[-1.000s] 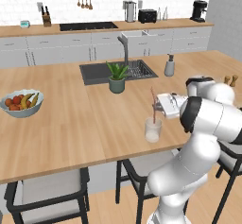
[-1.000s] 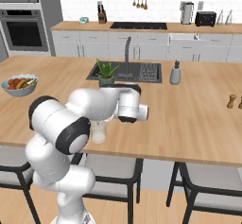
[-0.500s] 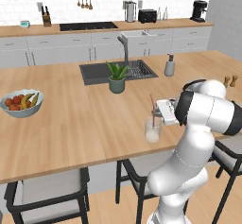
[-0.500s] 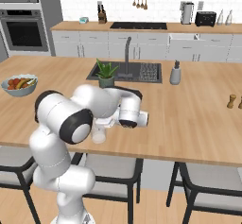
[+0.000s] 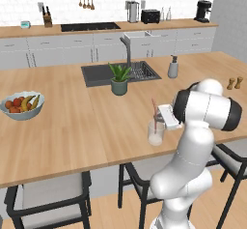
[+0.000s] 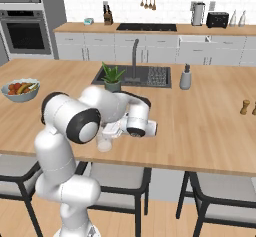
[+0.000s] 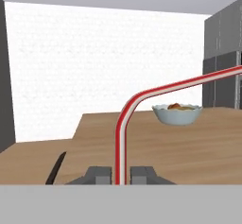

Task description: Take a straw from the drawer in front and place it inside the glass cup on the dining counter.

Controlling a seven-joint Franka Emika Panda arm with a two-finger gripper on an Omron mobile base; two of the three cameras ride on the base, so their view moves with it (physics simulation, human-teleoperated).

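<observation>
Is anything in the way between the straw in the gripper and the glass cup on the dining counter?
Nothing visible. The gripper is shut on the straw, which stands right over the glass cup, its lower end apparently already inside. The potted plant and fruit bowl sit well away on the dining counter.

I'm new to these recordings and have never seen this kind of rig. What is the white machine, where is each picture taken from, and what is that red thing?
The white machine is a robot arm on a driving base, in a rendered kitchen. Two pictures come from cameras on the base, behind the arm to its left and right. The third comes from a camera on its hand, looking along the tool.

The tool is shut on the straw, a thin red one with a bent top. In the left base view the straw stands over the glass cup, which sits near the front edge of the dining counter. On the counter too are a fruit bowl, a potted plant by the sink, and a soap dispenser.
</observation>
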